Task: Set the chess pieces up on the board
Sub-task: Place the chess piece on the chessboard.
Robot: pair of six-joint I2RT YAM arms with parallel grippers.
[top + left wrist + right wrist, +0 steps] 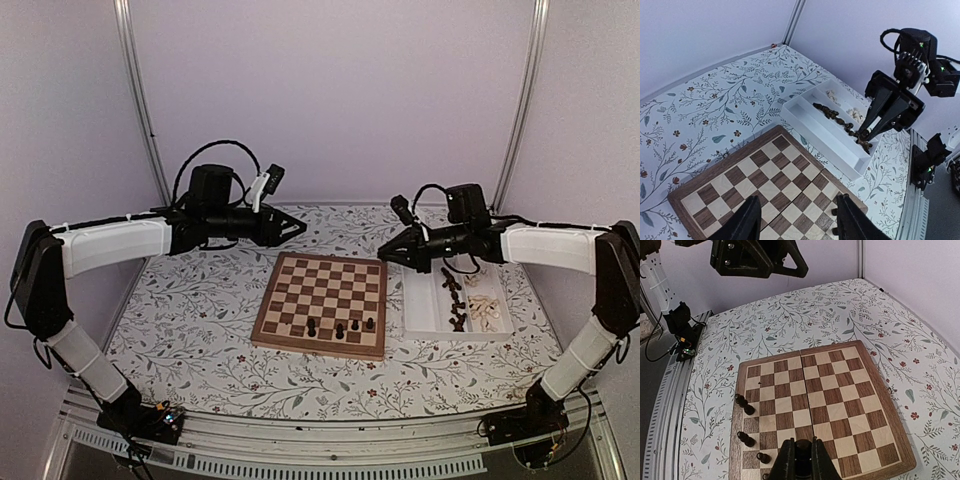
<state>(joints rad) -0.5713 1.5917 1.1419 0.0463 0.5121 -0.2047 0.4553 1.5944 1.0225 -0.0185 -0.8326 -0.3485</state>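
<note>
The board lies mid-table with several dark chess pieces standing along its near row. In the right wrist view they stand at the board's left edge. My right gripper hovers above the board's right edge, shut on a dark chess piece that shows between its fingertips. My left gripper hangs above the table behind the board's far left corner. Its fingers stand apart over the checks, with nothing between them.
A white compartment tray sits right of the board, holding loose dark pieces and cream pieces. The floral cloth covers the table. Purple walls close in the back and sides.
</note>
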